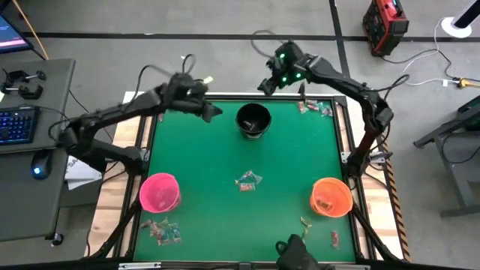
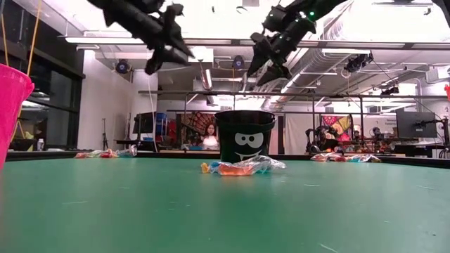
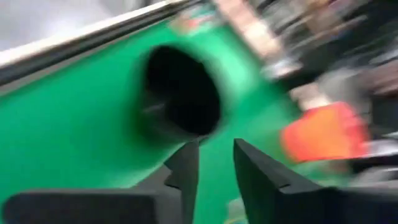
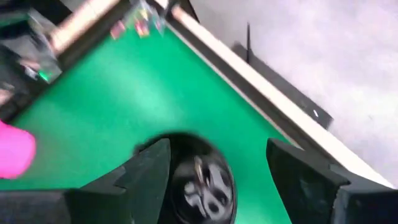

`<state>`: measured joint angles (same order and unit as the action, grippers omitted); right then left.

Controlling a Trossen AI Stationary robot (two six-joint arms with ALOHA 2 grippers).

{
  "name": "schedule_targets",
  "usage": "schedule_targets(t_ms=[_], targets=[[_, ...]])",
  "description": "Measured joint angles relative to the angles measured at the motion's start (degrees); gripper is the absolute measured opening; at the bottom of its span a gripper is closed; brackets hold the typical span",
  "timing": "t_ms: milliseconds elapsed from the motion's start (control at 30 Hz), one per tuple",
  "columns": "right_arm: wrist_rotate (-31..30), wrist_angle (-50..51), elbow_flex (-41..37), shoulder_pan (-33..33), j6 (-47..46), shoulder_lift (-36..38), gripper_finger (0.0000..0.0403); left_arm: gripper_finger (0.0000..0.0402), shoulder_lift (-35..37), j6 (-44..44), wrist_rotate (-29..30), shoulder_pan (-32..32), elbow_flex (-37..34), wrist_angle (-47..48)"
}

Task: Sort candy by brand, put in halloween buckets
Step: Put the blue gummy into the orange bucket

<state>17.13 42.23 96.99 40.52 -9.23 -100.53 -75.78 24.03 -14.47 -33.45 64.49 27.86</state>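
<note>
Candy lies in 5 loose groups on the green table [image 1: 202, 165]: a small central cluster [image 1: 247, 181] in clear crinkly wrap, a pile at the far right corner [image 1: 315, 107], a pile at the near left corner [image 1: 161, 231] just in front of the pink bucket [image 1: 160, 191], and 2 stray pieces near the orange bucket [image 1: 331, 196]. The black bucket [image 1: 253, 120] stands at the far middle of the table; its grinning face shows in the low view [image 2: 245, 135]. The orange bucket appears to hold a few pieces already; the contents of the pink one cannot be made out.

Handling, as a judgement: each sweet looks very light, with a thin, slippery, crackling wrapper that will deform under pressure. The twisted or crimped wrapper ends seem the surest place to pinch, since a flat body on felt-like cloth offers little edge. Pieces lying in a heap may drag neighbours along.

The left end effector [image 1: 212, 111] hangs in the air just left of the black bucket, its fingers [image 3: 186, 168] narrowly parted and holding nothing. The right end effector [image 1: 268, 85] hovers above and behind the same bucket, jaws spread wide and empty, the bucket visible between them in the right wrist view [image 4: 202, 180].
</note>
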Motion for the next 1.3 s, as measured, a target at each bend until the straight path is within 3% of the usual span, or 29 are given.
schedule_targets(t_ms=[100, 167, 367, 467, 767, 967, 1300], targets=[[2.5, -2.1, 0.0, 1.0, -1.1, 0.5, 0.0259, 0.0137, -6.6, -6.9, 10.4, -4.1, 10.3, 16.8], [3.1, -2.7, 0.0, 1.1, -1.2, 0.5, 0.0259, 0.0157, -11.6, -9.5, 14.1, -7.9, 15.3, 22.8], [2.8, -2.7, 0.0, 0.2, -1.2, 0.5, 0.0259, 0.0195, -26.0, -12.1, 13.9, -17.3, 22.5, 36.7], [2.8, -3.0, 0.0, -0.5, -1.3, 0.5, 0.0259, 0.02, -31.3, -12.3, 15.4, -19.4, 24.5, 38.4], [-0.7, -6.9, 0.0, -2.5, -5.3, 0.5, 0.0259, 0.02, -38.9, -22.2, 30.3, -21.6, 27.6, 39.5], [-5.1, -6.7, 0.0, -4.0, -5.5, 0.5, 0.0259, 0.02, -42.3, -26.7, 31.0, -22.5, 27.5, 41.5], [-5.9, -6.7, 0.0, -4.3, -7.9, 0.5, 0.0259, 0.0198, -48.5, -32.2, 38.0, -22.5, 27.5, 41.5]])
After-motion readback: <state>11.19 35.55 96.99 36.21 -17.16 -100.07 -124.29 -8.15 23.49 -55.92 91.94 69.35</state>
